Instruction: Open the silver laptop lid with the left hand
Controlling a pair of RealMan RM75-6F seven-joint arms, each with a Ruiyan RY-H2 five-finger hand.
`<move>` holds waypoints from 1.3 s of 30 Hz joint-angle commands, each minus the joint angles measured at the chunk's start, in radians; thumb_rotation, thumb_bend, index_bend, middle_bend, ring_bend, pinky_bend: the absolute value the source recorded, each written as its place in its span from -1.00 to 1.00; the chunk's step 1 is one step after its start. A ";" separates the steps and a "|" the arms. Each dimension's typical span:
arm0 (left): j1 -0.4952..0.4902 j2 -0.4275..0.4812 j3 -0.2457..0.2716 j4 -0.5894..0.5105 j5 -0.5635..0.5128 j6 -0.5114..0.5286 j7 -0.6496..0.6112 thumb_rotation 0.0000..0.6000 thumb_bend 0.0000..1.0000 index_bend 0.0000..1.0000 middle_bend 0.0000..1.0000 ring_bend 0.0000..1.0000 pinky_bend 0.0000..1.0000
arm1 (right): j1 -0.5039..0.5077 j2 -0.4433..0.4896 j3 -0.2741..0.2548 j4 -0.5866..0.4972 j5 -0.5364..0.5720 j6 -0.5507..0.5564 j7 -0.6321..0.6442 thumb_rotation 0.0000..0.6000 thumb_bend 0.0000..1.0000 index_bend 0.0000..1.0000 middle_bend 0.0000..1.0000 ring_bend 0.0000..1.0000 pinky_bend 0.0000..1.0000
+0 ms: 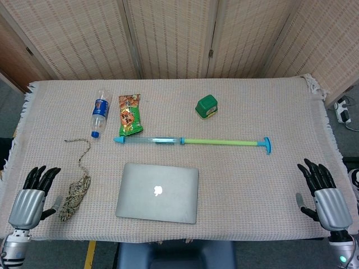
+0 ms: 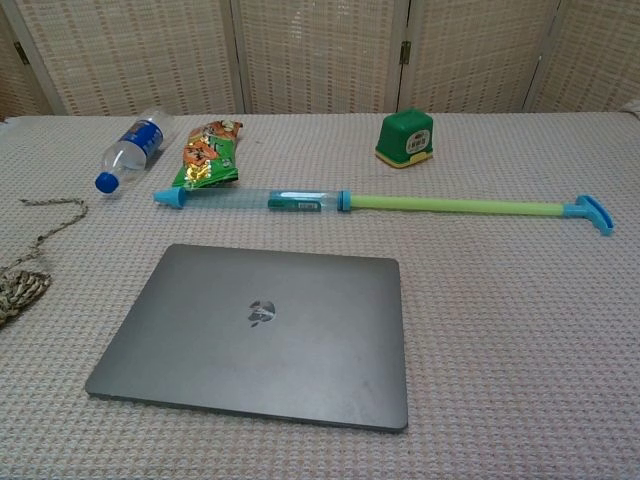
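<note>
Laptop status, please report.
Left robot hand open, right robot hand open. Laptop closed, untouched. Rope bundle lies between left robot hand and laptop.

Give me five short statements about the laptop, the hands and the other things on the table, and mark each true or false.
1. The silver laptop lies closed. True.
2. The left hand grips the laptop lid. False: it holds nothing, left of the coiled twine bundle.
3. The clear plastic water bottle stands upright. False: it lies on its side.
4. The green square container sits beyond the long green and blue pump toy. True.
5. The right hand is open, fingers apart. True.
</note>
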 commanded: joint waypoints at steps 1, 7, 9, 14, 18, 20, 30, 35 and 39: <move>-0.048 -0.002 0.008 0.023 0.061 -0.037 -0.032 1.00 -0.23 -0.73 -0.67 -0.88 -1.00 | 0.000 0.004 0.007 -0.006 -0.005 -0.006 -0.001 1.00 0.06 -1.00 -1.00 -1.00 -1.00; -0.126 -0.017 0.037 0.036 0.165 -0.097 -0.076 1.00 -0.31 -0.73 -0.67 -0.88 -1.00 | -0.001 0.008 0.016 -0.010 -0.012 -0.030 0.008 1.00 0.06 -1.00 -1.00 -0.99 -1.00; -0.160 -0.031 0.044 0.042 0.197 -0.126 -0.084 1.00 -0.32 -0.73 -0.67 -0.88 -1.00 | 0.000 0.009 0.019 -0.010 -0.015 -0.039 0.011 1.00 0.06 -1.00 -1.00 -1.00 -1.00; -0.252 -0.067 0.056 0.050 0.255 -0.222 -0.078 1.00 -0.41 -0.74 -0.67 -0.88 -1.00 | -0.001 0.011 0.025 -0.013 -0.018 -0.057 0.014 1.00 0.06 -1.00 -1.00 -1.00 -1.00; -0.312 -0.107 0.060 0.037 0.283 -0.281 -0.065 1.00 -0.52 -0.76 -0.68 -0.88 -1.00 | -0.005 0.008 0.029 -0.010 -0.021 -0.065 0.021 1.00 0.06 -1.00 -1.00 -1.00 -1.00; -0.331 -0.128 0.061 0.031 0.290 -0.301 -0.049 1.00 -0.55 -0.77 -0.69 -0.88 -1.00 | -0.006 0.007 0.030 -0.008 -0.022 -0.068 0.024 1.00 0.06 -1.00 -1.00 -1.00 -1.00; -0.405 -0.276 0.059 0.020 0.240 -0.438 0.050 1.00 -0.56 -0.77 -0.71 -0.90 -1.00 | -0.008 0.000 0.041 0.007 -0.017 -0.097 0.050 1.00 0.06 -1.00 -1.00 -0.99 -1.00; -0.425 -0.323 0.051 0.016 0.213 -0.469 0.116 1.00 -0.55 -0.79 -0.71 -0.90 -1.00 | -0.008 0.003 0.045 0.011 -0.018 -0.105 0.058 1.00 0.05 -1.00 -1.00 -0.99 -1.00; -0.437 -0.356 0.051 0.024 0.195 -0.489 0.165 1.00 -0.55 -0.79 -0.71 -0.90 -1.00 | -0.013 0.003 0.048 0.015 -0.017 -0.106 0.066 1.00 0.06 -1.00 -1.00 -0.99 -1.00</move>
